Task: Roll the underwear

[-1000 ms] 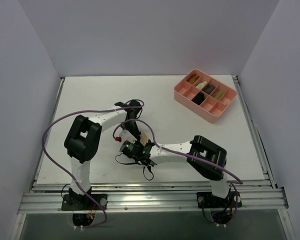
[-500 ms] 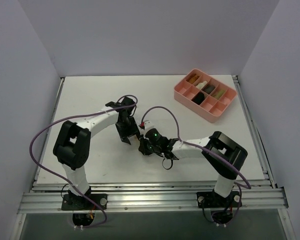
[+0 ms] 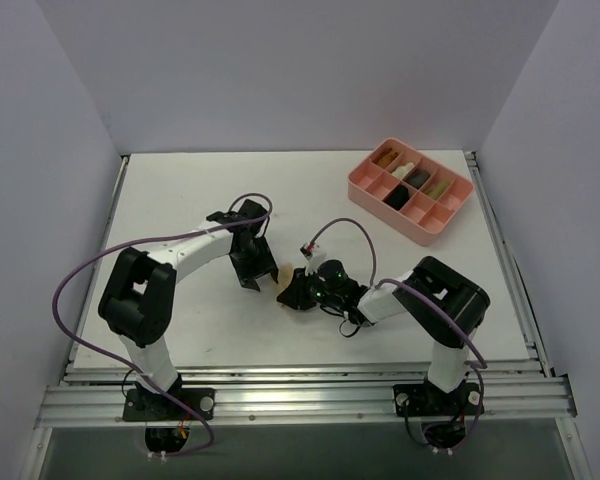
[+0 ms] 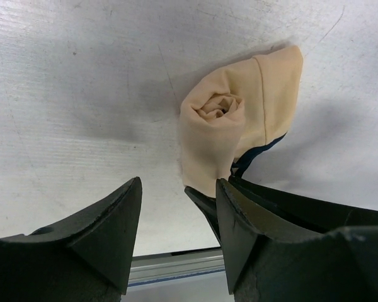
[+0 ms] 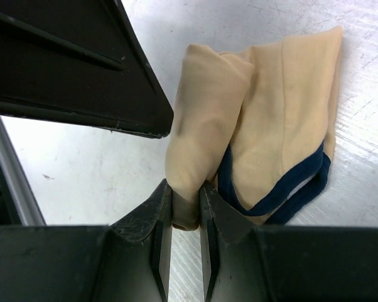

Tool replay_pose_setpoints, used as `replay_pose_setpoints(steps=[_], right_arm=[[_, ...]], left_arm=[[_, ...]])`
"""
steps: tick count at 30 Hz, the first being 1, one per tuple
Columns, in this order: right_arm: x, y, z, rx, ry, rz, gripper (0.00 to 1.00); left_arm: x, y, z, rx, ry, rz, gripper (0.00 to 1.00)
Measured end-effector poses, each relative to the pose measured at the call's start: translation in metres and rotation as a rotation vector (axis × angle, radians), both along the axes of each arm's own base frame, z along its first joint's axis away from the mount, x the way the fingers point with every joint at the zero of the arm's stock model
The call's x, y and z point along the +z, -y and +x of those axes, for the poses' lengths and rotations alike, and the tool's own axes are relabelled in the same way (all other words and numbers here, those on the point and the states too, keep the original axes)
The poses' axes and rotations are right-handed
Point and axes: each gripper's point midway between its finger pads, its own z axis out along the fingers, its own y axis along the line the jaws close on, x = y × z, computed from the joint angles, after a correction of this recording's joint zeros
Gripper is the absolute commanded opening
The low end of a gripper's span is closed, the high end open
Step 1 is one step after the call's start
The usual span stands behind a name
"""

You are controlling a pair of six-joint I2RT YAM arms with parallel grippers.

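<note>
The underwear [image 4: 220, 119] is mostly rolled, but one flap lies loose. The right claw [image 5: 186, 204] pinches the roll; the left claw [image 4: 178, 195] stands open.
</note>
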Motion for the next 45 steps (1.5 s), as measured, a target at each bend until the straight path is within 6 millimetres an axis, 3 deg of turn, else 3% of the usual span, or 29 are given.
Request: replay_pose_setpoints(steps=[12,17,21,25,32,40,45], right_arm=[[0.001,-0.006,-0.004,0.049,-0.027,0.091,0.04],[0.001,-0.005,-0.004,0.058,-0.035,0.096,0.08],[0.001,-0.005,-0.005,0.062,-0.045,0.090,0.18],[0.002,-0.004,-0.004,0.059,-0.062,0.064,0.31],[0.008,0.007,-0.004,0.036,-0.080,-0.074,0.41],[0.018,0.042,0.004,-0.051,-0.021,-0.385,0.46],[0.040,0.031,0.006,-0.035,0.106,-0.506,0.46]], left_arm=[[-0.014,0.008,0.004,-0.026,0.046,-0.006,0.59],[-0.019,0.011,0.004,-0.037,0.056,0.000,0.50],[-0.026,0.013,0.004,-0.039,0.058,-0.003,0.39],[-0.029,0.014,0.004,-0.042,0.055,-0.003,0.35],[-0.030,0.015,0.002,-0.047,0.047,0.003,0.31],[-0.031,0.017,0.003,-0.057,-0.012,0.048,0.31],[-0.031,0.018,0.003,-0.067,-0.035,0.074,0.31]])
